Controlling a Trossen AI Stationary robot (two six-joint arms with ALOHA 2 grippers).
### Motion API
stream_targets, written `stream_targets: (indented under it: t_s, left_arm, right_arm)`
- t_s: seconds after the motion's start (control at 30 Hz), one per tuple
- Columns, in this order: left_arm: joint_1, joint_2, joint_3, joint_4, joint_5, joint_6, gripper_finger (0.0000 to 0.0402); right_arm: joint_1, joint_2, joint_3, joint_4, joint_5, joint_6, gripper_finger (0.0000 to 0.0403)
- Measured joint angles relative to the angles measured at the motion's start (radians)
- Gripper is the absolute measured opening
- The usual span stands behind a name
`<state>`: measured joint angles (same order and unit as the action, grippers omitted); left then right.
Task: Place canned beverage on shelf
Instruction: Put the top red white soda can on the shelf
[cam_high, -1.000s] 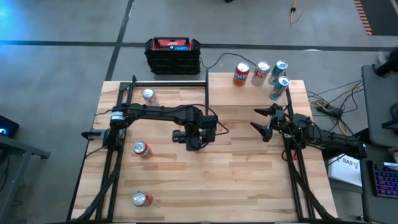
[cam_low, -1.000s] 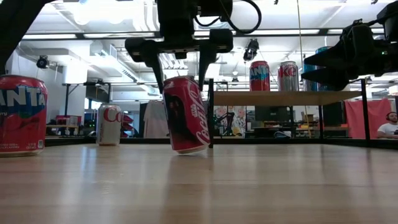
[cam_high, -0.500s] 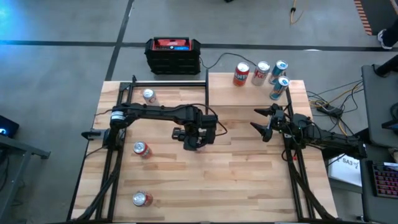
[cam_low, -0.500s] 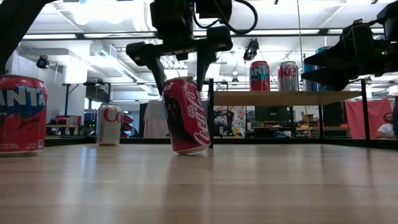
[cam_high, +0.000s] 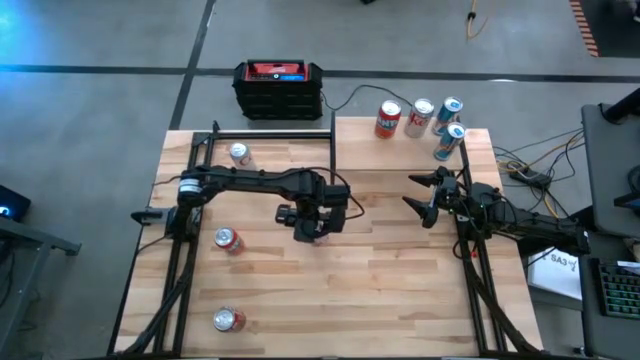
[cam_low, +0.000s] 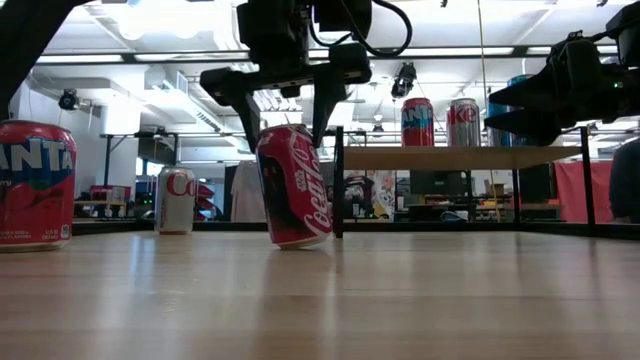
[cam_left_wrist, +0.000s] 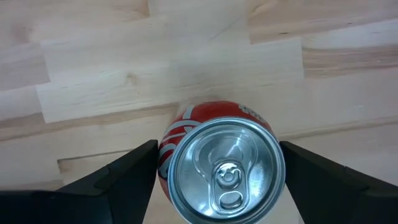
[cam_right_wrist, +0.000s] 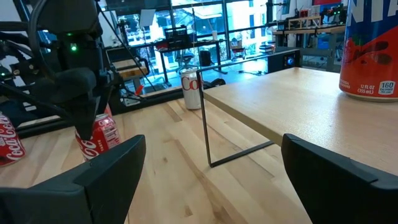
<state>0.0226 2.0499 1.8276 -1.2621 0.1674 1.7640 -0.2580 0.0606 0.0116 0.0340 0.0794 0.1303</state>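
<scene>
A red Coca-Cola can (cam_low: 292, 185) stands tilted at the table's middle, top (cam_left_wrist: 227, 168) up, under my left gripper (cam_high: 312, 224). That gripper points down and is shut on the can. The shelf (cam_high: 355, 150), a pale board on thin black posts, stands at the far right and carries several cans (cam_high: 420, 116). It also shows in the low view (cam_low: 460, 157) and the right wrist view (cam_right_wrist: 298, 109). My right gripper (cam_high: 408, 192) hangs level and open in front of the shelf, holding nothing. My left gripper pinches the can's upper wall just below the rim (cam_left_wrist: 163, 155) between its two fingers, one on each side. The fingers (cam_low: 250, 135) come from above, slanting slightly. The can leans with them, its lower edge (cam_low: 300, 243) at the tabletop; whether it is clear I cannot tell.
A silver can (cam_high: 238, 153) stands at the far left, and two red cans (cam_high: 228, 238) (cam_high: 228, 319) along the left side. A thin black shelf post (cam_low: 338, 185) rises just behind the held can. A black-and-red box (cam_high: 278, 86) sits beyond the far edge.
My left gripper has rolled a little about its own pointing line while staying in place. The tilted can has turned with it, so its label now faces a little differently in the low view.
</scene>
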Motion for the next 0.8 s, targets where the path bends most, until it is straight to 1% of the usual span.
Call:
stream_targets:
  t_s: [0.2, 0.37, 0.53, 0.6, 0.67, 0.73, 0.8]
  left_arm:
    - [-0.003, 0.001, 0.023, 0.003, -0.006, 0.034, 0.0313]
    - [-0.005, 0.001, 0.057, 0.011, -0.004, 0.032, 0.0341]
    - [-0.008, 0.006, 0.080, 0.006, 0.000, -0.033, 0.0369]
    - [-0.010, 0.009, 0.079, 0.020, 0.000, -0.091, 0.0376]
    - [-0.014, 0.009, 0.078, 0.052, 0.000, -0.203, 0.0379]
    - [-0.020, 0.009, 0.078, 0.094, 0.007, -0.364, 0.0379]
    - [-0.027, 0.009, 0.078, 0.137, 0.024, -0.558, 0.0380]
  right_arm:
    - [0.000, 0.000, 0.000, 0.000, 0.000, 0.000, 0.0359]
    - [0.000, 0.000, 0.000, 0.000, 0.000, 0.000, 0.0359]
    - [0.000, 0.000, 0.000, 0.000, 0.000, 0.000, 0.0359]
    - [0.000, 0.000, 0.000, 0.000, 0.000, 0.000, 0.0359]
    - [0.000, 0.000, 0.000, 0.000, 0.000, 0.000, 0.0359]
    - [0.000, 0.000, 0.000, 0.000, 0.000, 0.000, 0.0359]
    - [0.000, 0.000, 0.000, 0.000, 0.000, 0.000, 0.0359]
